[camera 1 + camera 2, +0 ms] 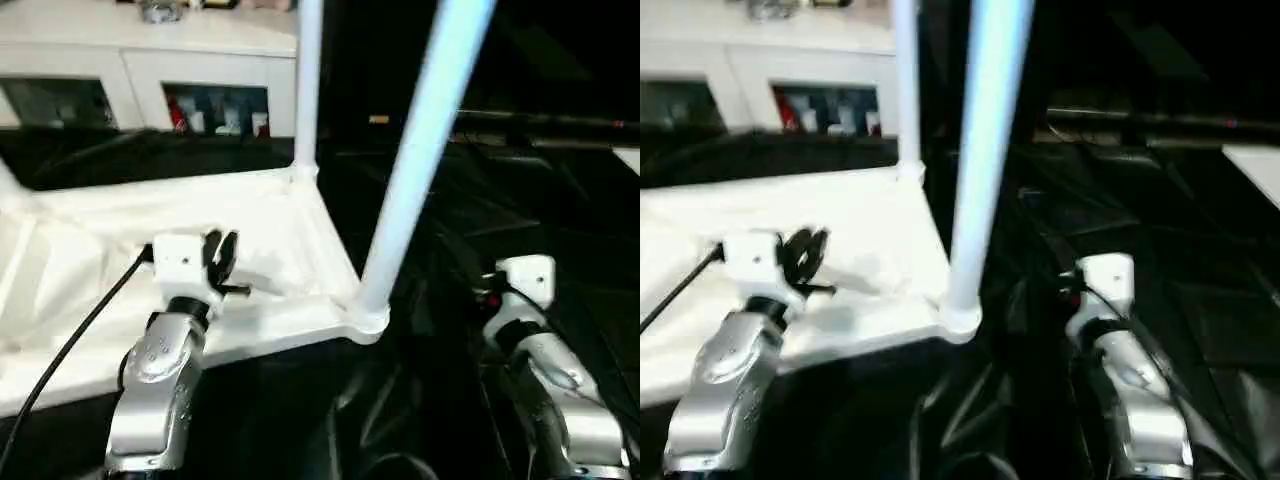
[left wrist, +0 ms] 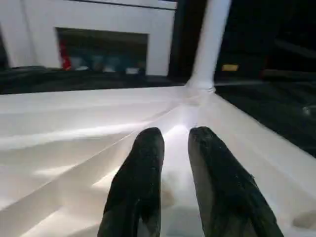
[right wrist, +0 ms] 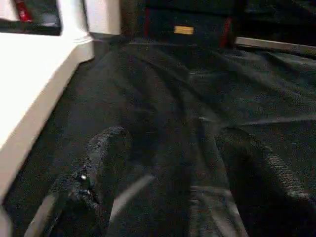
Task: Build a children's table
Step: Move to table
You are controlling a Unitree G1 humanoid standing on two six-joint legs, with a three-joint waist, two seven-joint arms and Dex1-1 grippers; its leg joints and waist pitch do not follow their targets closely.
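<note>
- White plastic rectangular tabletop (image 1: 290, 225) lies upside down across the left half of the head view, ribbed underside facing up, resting on a dark crinkled cloth (image 1: 470, 210) that covers the work surface.
- Two long white tapered tube legs stand upright in its corner sockets: the near leg (image 1: 420, 150) rises from the corner at centre frame and leans toward the upper right, while the far leg (image 1: 308, 80) stands at the back corner, upper centre.
- Left gripper (image 1: 222, 255), black-fingered on a silver forearm, hangs over the ribbed underside at lower left; in the left wrist view its two fingers (image 2: 143, 168) stand slightly parted with only the white ribs showing through the narrow gap between them, and they hold nothing.
- Right gripper (image 3: 182, 177) sits at lower right of the head view, beside the tabletop's edge and apart from the near leg; in the right wrist view its fingers are spread wide over the dark cloth, empty.
- White cabinet (image 1: 150, 60) with open shelves of coloured items lines the upper left background.
- Black cable (image 1: 75, 345) trails from the left wrist toward the lower left corner.
</note>
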